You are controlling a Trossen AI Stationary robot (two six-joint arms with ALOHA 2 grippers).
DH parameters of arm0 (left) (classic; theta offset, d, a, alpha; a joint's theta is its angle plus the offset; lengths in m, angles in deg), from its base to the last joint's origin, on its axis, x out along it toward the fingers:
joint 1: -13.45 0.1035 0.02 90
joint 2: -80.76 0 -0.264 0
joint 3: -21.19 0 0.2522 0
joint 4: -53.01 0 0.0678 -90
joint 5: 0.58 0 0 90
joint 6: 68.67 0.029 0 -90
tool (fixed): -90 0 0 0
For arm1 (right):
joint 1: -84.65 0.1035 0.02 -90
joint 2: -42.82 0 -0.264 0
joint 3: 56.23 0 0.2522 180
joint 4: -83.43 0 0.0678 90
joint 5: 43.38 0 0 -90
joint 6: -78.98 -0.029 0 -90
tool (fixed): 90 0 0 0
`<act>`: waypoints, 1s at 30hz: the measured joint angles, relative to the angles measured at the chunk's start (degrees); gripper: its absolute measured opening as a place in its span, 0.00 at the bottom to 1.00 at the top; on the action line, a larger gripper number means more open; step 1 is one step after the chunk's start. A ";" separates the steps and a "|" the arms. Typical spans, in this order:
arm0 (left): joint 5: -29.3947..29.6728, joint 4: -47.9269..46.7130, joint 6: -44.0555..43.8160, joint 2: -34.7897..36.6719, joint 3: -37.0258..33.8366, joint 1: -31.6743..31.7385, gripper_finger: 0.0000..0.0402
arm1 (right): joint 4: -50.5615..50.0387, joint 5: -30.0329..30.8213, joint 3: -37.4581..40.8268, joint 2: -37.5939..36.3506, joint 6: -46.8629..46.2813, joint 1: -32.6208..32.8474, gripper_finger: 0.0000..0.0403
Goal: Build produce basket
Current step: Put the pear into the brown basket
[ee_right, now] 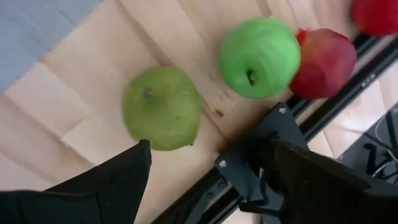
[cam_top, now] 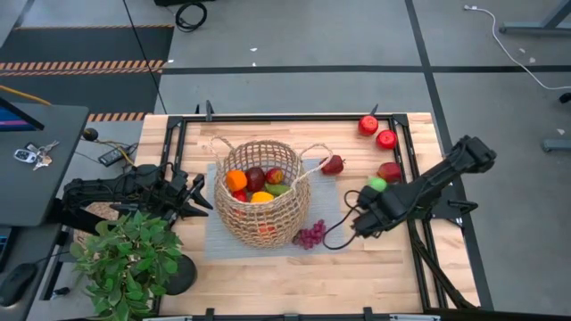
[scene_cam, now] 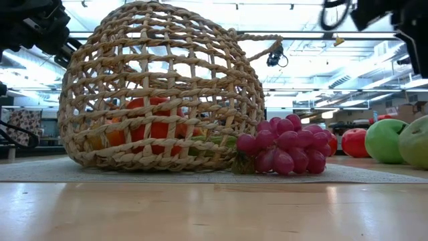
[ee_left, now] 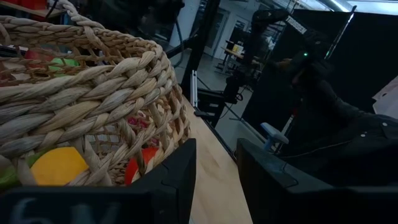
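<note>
Leafy green potted plant [cam_top: 120, 259] at the near left corner of a pale wooden table [cam_top: 357, 276]. Just beyond it, the left gripper [cam_top: 203, 198] hangs beside the left side of a round, tan, open-weave wicker basket [cam_top: 263, 214]; its dark fingers [ee_left: 174, 177] stand a little apart with nothing between them, close to the basket's rim. The basket stands upright on a grey mat [cam_top: 219, 236] at the table's middle, its mouth facing up, holding an orange toy fruit [cam_top: 236, 180], a dark red one [cam_top: 256, 177], a yellow piece [cam_top: 262, 197] and a green one [cam_top: 278, 189]. Purple toy grapes [cam_top: 310, 235] touch the basket's near right side. To the right, the right gripper [cam_top: 357, 223] hovers over bare wood, jaws wide and empty. In its wrist view a dull green toy pear [ee_right: 163, 109] lies just ahead, with a bright green toy apple [ee_right: 259, 57] touching a red apple [ee_right: 324, 62] beyond. Farther back lie a dark red fruit [cam_top: 334, 165] and two red apples [cam_top: 377, 132] near the far right corner.
</note>
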State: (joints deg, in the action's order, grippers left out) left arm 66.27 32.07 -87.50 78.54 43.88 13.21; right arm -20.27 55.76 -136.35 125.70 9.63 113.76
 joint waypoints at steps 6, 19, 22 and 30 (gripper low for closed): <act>0.02 0.02 0.02 0.00 0.00 -0.02 0.30 | 4.87 1.66 6.11 -4.65 -4.68 1.84 0.92; 0.02 0.01 0.00 -0.02 0.00 -0.01 0.30 | 20.89 4.99 18.26 -6.74 -8.29 3.15 0.99; 0.02 0.02 0.00 -0.02 -0.02 -0.02 0.30 | 22.83 4.94 20.95 -6.74 -9.80 3.60 0.99; 0.02 0.00 0.00 -0.02 0.00 -0.02 0.30 | 37.72 4.77 28.15 -7.26 -13.18 5.43 0.99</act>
State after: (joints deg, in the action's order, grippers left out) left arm 66.29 32.08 -87.50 78.52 43.88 13.20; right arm 17.46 60.53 -108.20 118.44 -3.55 119.19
